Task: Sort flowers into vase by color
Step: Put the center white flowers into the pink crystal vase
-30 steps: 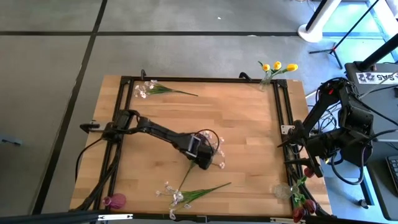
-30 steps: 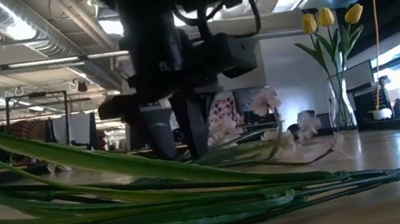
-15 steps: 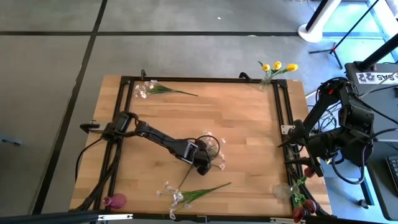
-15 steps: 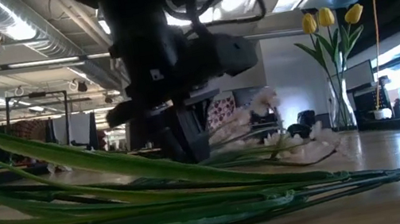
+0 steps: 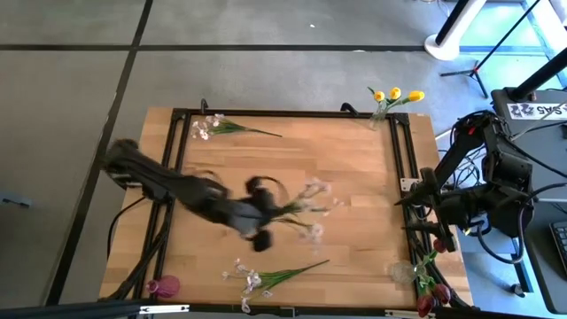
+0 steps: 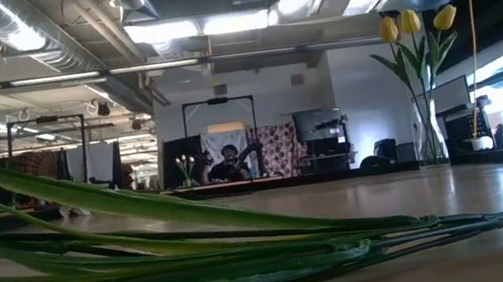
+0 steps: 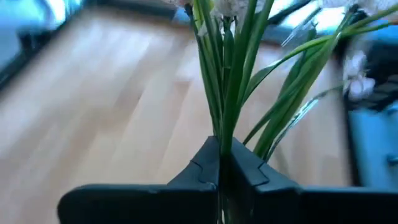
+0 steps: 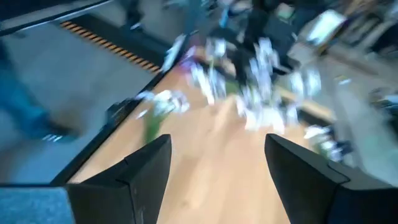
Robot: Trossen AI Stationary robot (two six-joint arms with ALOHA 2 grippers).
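Note:
My left gripper (image 5: 266, 220) hangs over the table's middle, shut on a spray of tiny white-pink blossoms (image 5: 310, 199) with green stems. The blossoms point toward the right edge. Neither gripper nor spray shows in the low view. Another spray (image 5: 267, 276) lies flat near the front edge, its leaves (image 6: 147, 249) filling the low view. A third spray (image 5: 217, 127) lies at the far left. Yellow tulips (image 5: 394, 95) stand in a glass vase (image 6: 428, 133) at the far right corner. My right gripper (image 8: 214, 180) waits open at the right edge. My left gripper pinches the spray's bundle of green stems (image 7: 222, 134) between its two shut fingers (image 7: 249, 171), toward the stem end. The fingers lie across the stems. The leaves and blossoms fan out beyond the fingertips, and the spray is lifted clear of the table.
A pink vase (image 5: 163, 286) sits at the near left corner. Dark red tulips (image 5: 430, 288) stand in a glass vase at the near right corner. A black frame (image 5: 394, 151) runs around the wooden table top, with cables along its left side.
My left gripper has shut on the spray's stems at the table and then risen with it, out of the low view. The spray has come up off the table, and its blossoms now reach toward the right edge.

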